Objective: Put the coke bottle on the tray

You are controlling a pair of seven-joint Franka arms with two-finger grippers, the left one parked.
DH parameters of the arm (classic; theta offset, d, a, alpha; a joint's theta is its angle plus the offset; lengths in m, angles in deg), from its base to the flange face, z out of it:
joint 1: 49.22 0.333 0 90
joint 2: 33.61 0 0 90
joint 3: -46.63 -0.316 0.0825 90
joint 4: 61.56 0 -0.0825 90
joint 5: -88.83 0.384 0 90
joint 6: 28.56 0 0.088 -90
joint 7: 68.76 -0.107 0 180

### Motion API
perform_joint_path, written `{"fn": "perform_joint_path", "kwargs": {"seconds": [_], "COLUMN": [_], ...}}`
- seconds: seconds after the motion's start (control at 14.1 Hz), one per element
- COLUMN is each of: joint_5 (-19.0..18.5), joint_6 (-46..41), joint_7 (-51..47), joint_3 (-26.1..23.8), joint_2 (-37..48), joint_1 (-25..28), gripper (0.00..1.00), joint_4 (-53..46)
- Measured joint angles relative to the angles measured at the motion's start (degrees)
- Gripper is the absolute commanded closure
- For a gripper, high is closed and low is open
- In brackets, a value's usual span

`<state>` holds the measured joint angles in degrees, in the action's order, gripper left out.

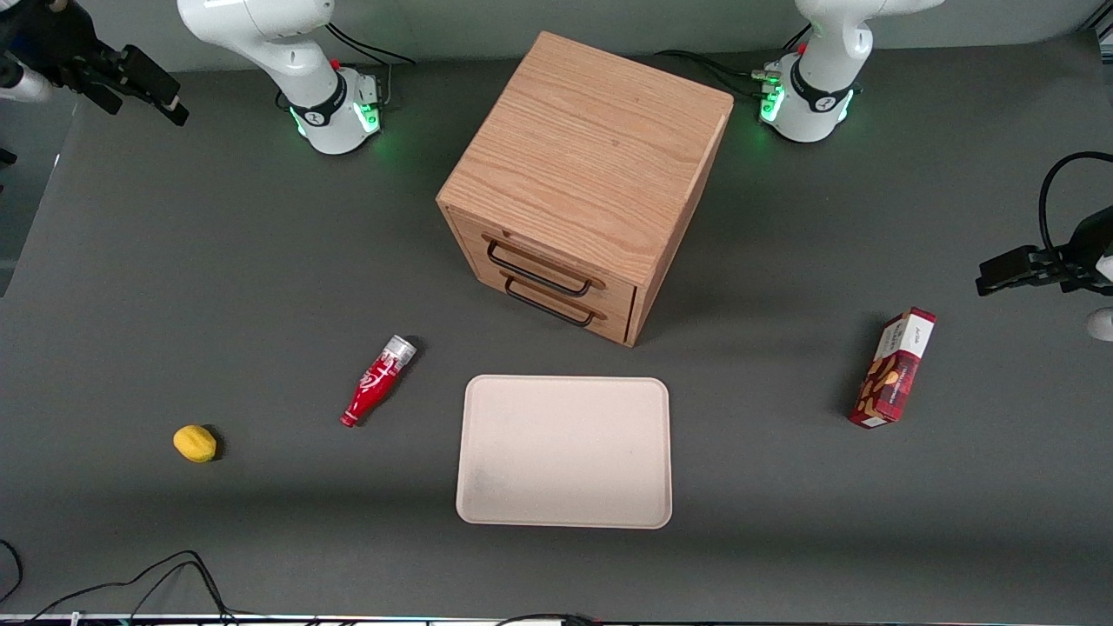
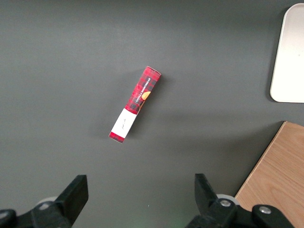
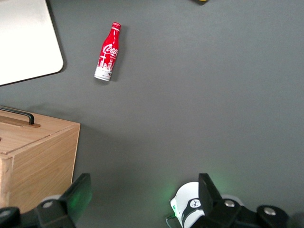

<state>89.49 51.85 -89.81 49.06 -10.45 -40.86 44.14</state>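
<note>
The coke bottle (image 1: 378, 381) lies on its side on the dark table, red with white script, its cap pointing toward the front camera. It rests beside the pale beige tray (image 1: 565, 452), a short gap apart, toward the working arm's end. The right wrist view shows the bottle (image 3: 108, 52) and a corner of the tray (image 3: 23, 42) far below. My gripper (image 1: 169, 103) hangs high over the working arm's end of the table, well away from the bottle. Its jaws (image 3: 145, 199) stand wide open with nothing between them.
A wooden cabinet (image 1: 591, 174) with two black drawer handles stands farther from the front camera than the tray. A yellow lemon (image 1: 195, 443) lies toward the working arm's end. A red snack box (image 1: 894, 369) lies toward the parked arm's end.
</note>
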Motion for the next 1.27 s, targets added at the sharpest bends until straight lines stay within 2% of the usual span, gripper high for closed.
{"fn": "perform_joint_path", "kwargs": {"seconds": [0.28,0.71,0.85,0.99,1.27], "joint_5": [0.0,0.0,1.8,3.9,4.4], "joint_6": [-1.3,-2.0,-1.2,0.4,6.9], "joint_7": [0.0,0.0,-0.8,-6.3,-19.2], "joint_3": [0.1,0.2,-0.2,-1.6,-5.3], "joint_2": [-3.6,-4.2,-6.0,-10.7,-23.0], "joint_1": [0.0,0.2,0.3,0.4,1.0], "gripper": [0.00,0.00,0.00,0.00,0.00], "joint_4": [-2.9,-3.9,-4.9,-8.1,-13.7]}}
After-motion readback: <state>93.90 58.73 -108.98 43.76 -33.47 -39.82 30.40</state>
